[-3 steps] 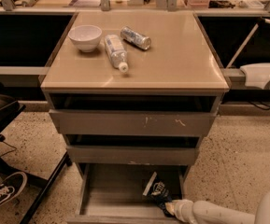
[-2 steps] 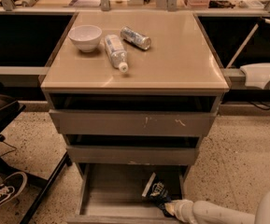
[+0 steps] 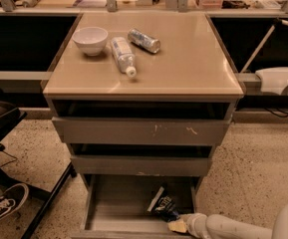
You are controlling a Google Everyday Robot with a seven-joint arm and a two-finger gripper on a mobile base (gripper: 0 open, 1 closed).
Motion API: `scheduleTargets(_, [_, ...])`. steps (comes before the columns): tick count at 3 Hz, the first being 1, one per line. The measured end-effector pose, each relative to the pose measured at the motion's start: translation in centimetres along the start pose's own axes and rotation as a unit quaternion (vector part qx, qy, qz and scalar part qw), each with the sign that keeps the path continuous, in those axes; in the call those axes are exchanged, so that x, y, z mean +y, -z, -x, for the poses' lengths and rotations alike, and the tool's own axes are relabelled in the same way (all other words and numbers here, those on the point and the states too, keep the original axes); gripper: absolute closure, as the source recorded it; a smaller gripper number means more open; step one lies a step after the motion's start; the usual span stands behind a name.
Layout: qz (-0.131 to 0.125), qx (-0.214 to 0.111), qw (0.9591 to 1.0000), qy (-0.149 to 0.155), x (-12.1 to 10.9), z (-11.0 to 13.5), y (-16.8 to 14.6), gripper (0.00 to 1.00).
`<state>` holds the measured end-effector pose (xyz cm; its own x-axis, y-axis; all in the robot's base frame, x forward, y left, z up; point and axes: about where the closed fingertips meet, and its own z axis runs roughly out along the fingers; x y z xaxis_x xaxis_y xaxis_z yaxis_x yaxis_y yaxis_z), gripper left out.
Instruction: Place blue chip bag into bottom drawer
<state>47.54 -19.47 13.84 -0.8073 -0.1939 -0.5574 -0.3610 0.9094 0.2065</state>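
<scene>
The bag (image 3: 162, 206) is lying in the bottom drawer (image 3: 118, 205), on the right side of the floor, close to the right wall. It's dark blue and pretty crumpled, with its white end strip pointing up and to the left, toward the back of the drawer. The near end is scrunched up.

The gripper (image 3: 176, 226) is down at the drawer's front right corner, right up against that near end of the bag. The jaws are wide apart, not clamped on the bag, though they just read as a pale yellowish blob from here. The white arm (image 3: 228, 228) comes in low from the right.

Compared with a second ago, the jaws have opened wider, but basically nothing else has changed. The bag and gripper are in about the same spots.

The bottom drawer is pulled all the way out. The middle drawer (image 3: 141, 165) and top drawer (image 3: 141, 131) above it are each out a bit. Up on the worktop (image 3: 193, 68) there's a white bowl (image 3: 90, 39), a bottle (image 3: 122, 55) lying on its side next to it, and a can (image 3: 144, 40), also on its side, just behind the bottle. A black shoe (image 3: 4, 209) is on the floor way off to the left.
</scene>
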Motion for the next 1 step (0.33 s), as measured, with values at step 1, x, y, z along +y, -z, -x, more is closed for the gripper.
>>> scheduleTargets(1, [0.000,0.000,1.0000,0.000,0.00,0.00,0.00,0.00])
